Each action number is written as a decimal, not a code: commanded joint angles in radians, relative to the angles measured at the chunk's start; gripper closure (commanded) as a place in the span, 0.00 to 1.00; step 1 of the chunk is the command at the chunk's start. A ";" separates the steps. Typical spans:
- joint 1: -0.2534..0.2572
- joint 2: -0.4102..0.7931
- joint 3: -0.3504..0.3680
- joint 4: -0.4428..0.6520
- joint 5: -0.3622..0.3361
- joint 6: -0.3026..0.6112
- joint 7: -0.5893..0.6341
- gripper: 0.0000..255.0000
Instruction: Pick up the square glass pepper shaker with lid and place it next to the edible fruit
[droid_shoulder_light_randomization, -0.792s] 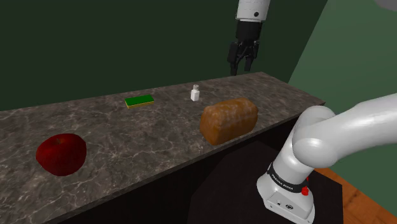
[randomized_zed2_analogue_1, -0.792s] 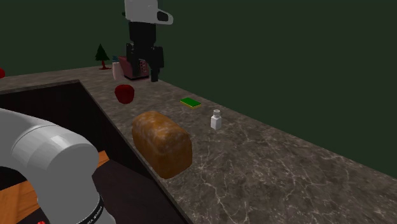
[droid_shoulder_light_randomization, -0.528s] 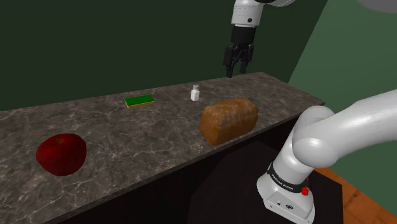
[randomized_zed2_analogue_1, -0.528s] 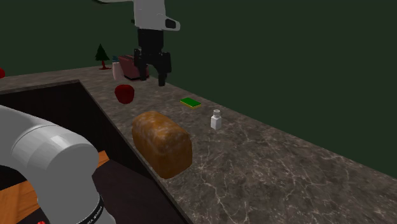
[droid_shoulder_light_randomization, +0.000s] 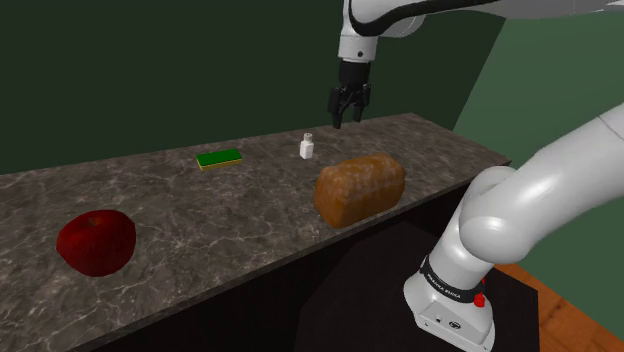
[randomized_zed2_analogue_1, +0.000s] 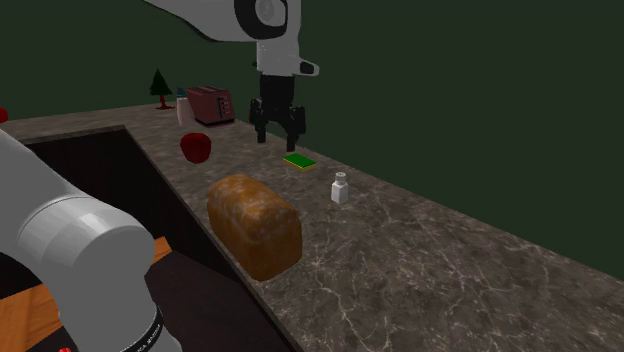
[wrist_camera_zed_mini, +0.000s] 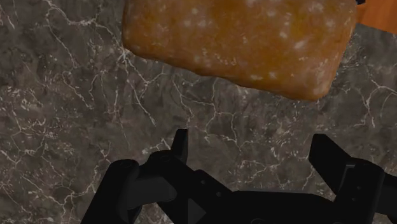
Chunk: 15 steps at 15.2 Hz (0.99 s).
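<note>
The gripper (droid_shoulder_light_randomization: 345, 119) hangs wide open and empty, upper middle of the shoulder view. The white shaker (droid_shoulder_light_randomization: 307, 147) stands on the table (droid_shoulder_light_randomization: 220, 215) below-left of it, the red apple (droid_shoulder_light_randomization: 96, 241) far lower left.

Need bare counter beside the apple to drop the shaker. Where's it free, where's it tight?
The widest bare stretch of counter lies between the apple and the bread loaf, in front of the sponge. It is also bare past the loaf, toward the shoulder view's right. Tightest is the gap between shaker and loaf.
</note>
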 joint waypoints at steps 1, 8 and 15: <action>-0.003 0.078 -0.024 0.032 -0.001 0.048 -0.032 0.00; -0.008 0.340 -0.077 0.162 0.038 0.177 -0.125 0.00; -0.033 0.615 -0.100 0.358 0.112 0.247 -0.221 0.00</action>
